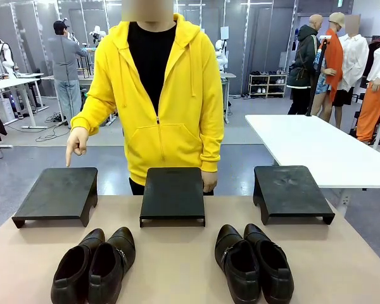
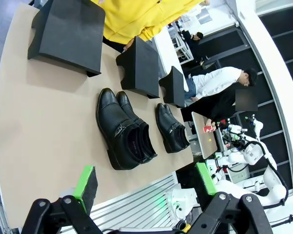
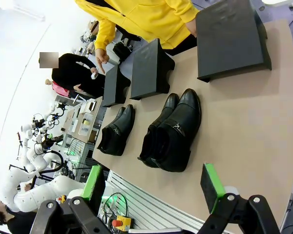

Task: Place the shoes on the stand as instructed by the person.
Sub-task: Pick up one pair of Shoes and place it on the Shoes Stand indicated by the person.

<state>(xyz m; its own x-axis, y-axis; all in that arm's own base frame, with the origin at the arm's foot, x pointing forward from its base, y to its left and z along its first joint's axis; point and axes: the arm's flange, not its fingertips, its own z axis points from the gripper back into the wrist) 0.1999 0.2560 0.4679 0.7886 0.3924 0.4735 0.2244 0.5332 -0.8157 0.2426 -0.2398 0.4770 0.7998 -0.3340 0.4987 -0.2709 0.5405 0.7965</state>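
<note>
While left pincer (image 2: 145, 168) and right pincer (image 3: 153, 168) gape, glossy leather shoes (image 1: 107, 266) sit before matte boxy stands (image 1: 172, 193).

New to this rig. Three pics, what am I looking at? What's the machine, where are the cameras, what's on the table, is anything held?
It is a two-armed robot at a tan table, with a person in a yellow hoodie standing opposite.

The front picture is taken from between the arms, looking across the table at the person. The other two come from a camera on each wrist. The black, green-padded prongs at the bottom of those are the left fingers and the right fingers. Both sets stand open and hold nothing.

On the table sit three low black stands in a row: the left stand, middle stand and right stand. Nearer the robot lie two pairs of black dress shoes, the left pair and the right pair.

The person's hand points down at the left stand.
</note>
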